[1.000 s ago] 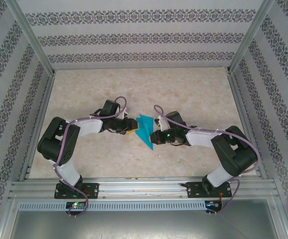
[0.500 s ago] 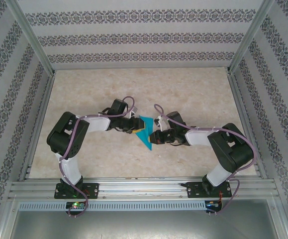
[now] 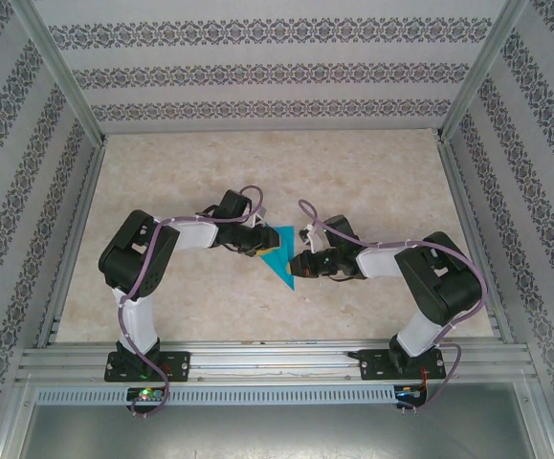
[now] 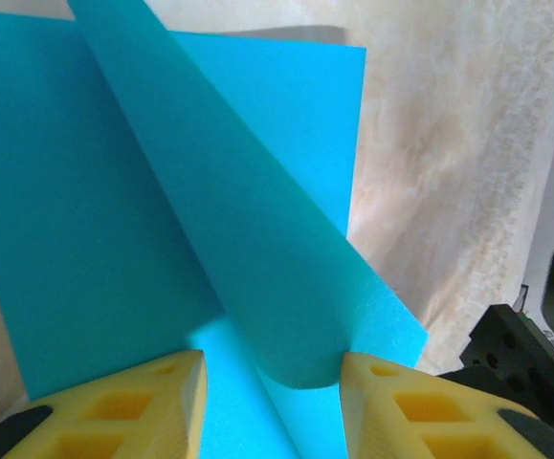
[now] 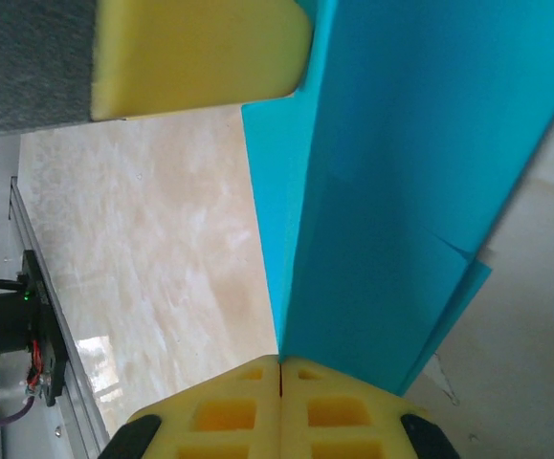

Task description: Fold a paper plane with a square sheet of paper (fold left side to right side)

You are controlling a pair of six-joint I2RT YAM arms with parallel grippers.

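- Our read of the step: we're laying the raised flap across, so we're matching edges before pressing the crease, with the right pinch firm.
- The turquoise paper sheet (image 3: pixel 278 256) is sitting on the table (image 3: pixel 372 182), between both arms.
- We're seeing the right jaws closed on its folded edge and the left jaws part-open, straddling the flap.

Bright even light, soft shadows; wrist cams soft close-up; glare on table (image 5: pixel 99 359).

Turquoise-blue square sheet of paper (image 3: pixel 278 256), a creased pointed wedge, central on the table (image 3: pixel 162 182).
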